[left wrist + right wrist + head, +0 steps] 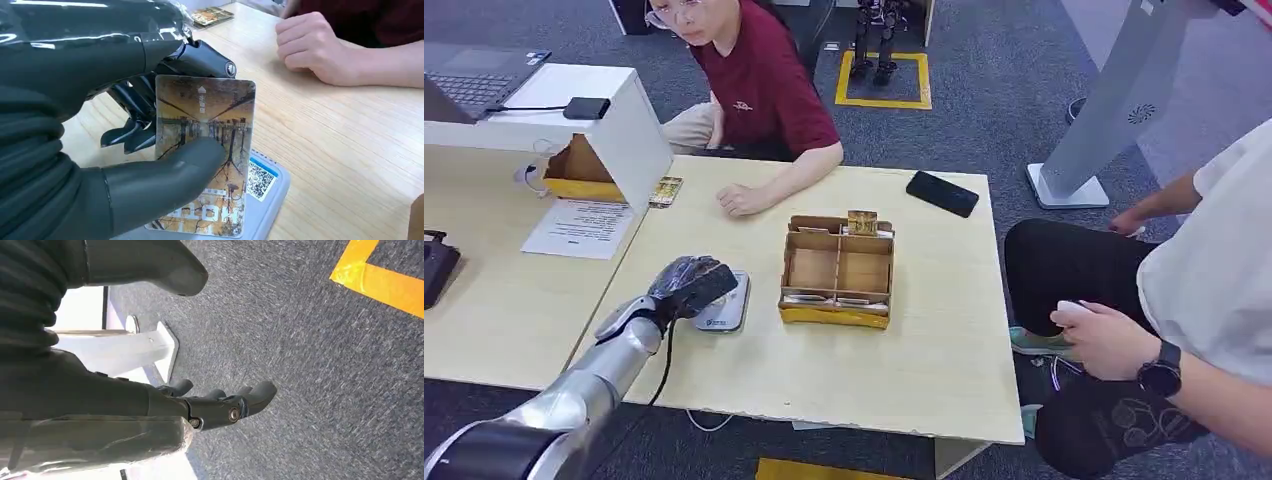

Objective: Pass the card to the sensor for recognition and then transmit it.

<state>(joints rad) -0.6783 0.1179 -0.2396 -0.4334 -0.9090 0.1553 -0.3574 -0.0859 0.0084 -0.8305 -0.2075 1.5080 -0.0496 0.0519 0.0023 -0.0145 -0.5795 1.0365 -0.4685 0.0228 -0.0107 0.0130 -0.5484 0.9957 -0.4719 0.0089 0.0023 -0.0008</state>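
Several cards, one sensor, one divided box, one phone, two people.

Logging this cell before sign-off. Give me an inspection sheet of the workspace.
Surface: light wooden table.
Job's things: card held in left hand over grey sensor.
Clutter: cardboard divider box, black phone, paper sheet.
Hands: left holds the card; right hand hangs open over carpet.
Cables: black cable at the table edge.
Surroundings: two seated people, laptop.

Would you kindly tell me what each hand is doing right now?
Left hand: holding the card over the sensor.
Right hand: open, empty.
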